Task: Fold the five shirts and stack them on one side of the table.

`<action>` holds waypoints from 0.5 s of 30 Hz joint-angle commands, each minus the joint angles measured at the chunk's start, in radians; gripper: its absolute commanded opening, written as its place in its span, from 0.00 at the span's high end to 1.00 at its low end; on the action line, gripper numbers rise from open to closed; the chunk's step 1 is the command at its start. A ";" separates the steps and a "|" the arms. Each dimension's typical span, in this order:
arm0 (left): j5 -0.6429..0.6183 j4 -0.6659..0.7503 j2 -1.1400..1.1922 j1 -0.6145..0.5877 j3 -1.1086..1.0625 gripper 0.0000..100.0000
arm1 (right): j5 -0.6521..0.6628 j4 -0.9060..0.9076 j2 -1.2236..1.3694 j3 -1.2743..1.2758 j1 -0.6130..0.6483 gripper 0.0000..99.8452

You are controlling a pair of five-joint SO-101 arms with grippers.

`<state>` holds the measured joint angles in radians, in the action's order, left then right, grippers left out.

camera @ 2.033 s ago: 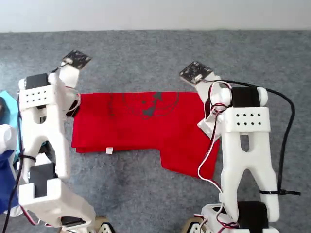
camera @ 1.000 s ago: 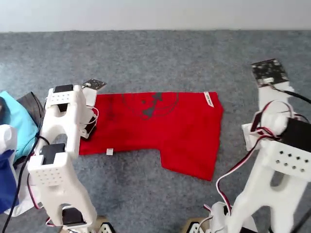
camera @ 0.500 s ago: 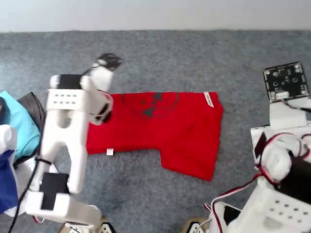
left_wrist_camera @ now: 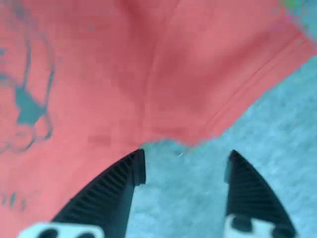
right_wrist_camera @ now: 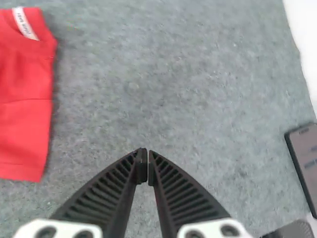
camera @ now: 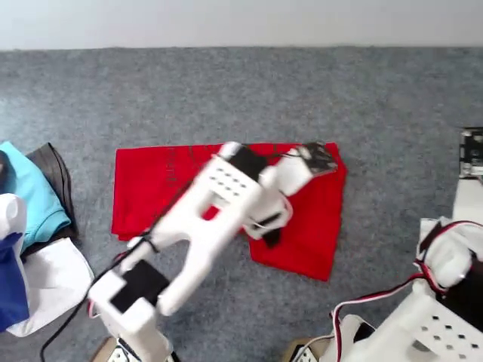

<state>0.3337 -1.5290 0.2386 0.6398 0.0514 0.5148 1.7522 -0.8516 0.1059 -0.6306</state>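
A red shirt (camera: 151, 188) with a dark print lies partly folded in the middle of the grey carpet, one flap hanging lower at its right (camera: 309, 249). My left arm (camera: 219, 204) stretches diagonally across it. In the left wrist view the left gripper (left_wrist_camera: 185, 166) stands open with nothing in it, over carpet right at the red shirt's (left_wrist_camera: 124, 74) hem. My right arm (camera: 453, 264) is pulled back at the table's right edge. Its right gripper (right_wrist_camera: 143, 166) is shut on nothing above bare carpet, apart from the red shirt's (right_wrist_camera: 25, 99) labelled corner.
Other garments are piled at the left edge: a cyan one (camera: 30, 196), a dark one (camera: 56, 170), a white one (camera: 49, 283) and a blue one (camera: 9, 279). A phone (right_wrist_camera: 303, 158) lies inside the carpet's edge near the right arm.
My left arm has swung from the shirt's left edge across to its lower right flap. The right arm has drawn back from the shirt to the right edge.
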 commanded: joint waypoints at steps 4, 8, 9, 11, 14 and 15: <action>-0.021 0.009 0.172 0.115 0.200 0.72 | -0.003 0.036 -0.005 0.002 -0.039 0.99; -0.023 0.008 0.284 0.133 0.300 0.72 | -0.003 0.038 -0.005 0.002 -0.039 0.99; -0.023 0.000 0.304 0.137 0.325 0.72 | -0.003 0.038 -0.005 0.002 -0.039 0.99; -0.023 -0.031 0.350 0.153 0.378 0.72 | -0.005 0.038 -0.005 0.002 -0.039 0.99; -0.023 -0.072 0.420 0.173 0.449 0.72 | -0.005 0.038 -0.005 0.002 -0.039 0.99; -0.023 -0.075 0.443 0.175 0.466 0.72 | -0.005 0.038 -0.005 0.002 -0.039 0.99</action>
<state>0.3184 -1.5766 0.6513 0.8025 0.4411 0.5148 1.7522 -0.8516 0.1059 -0.6613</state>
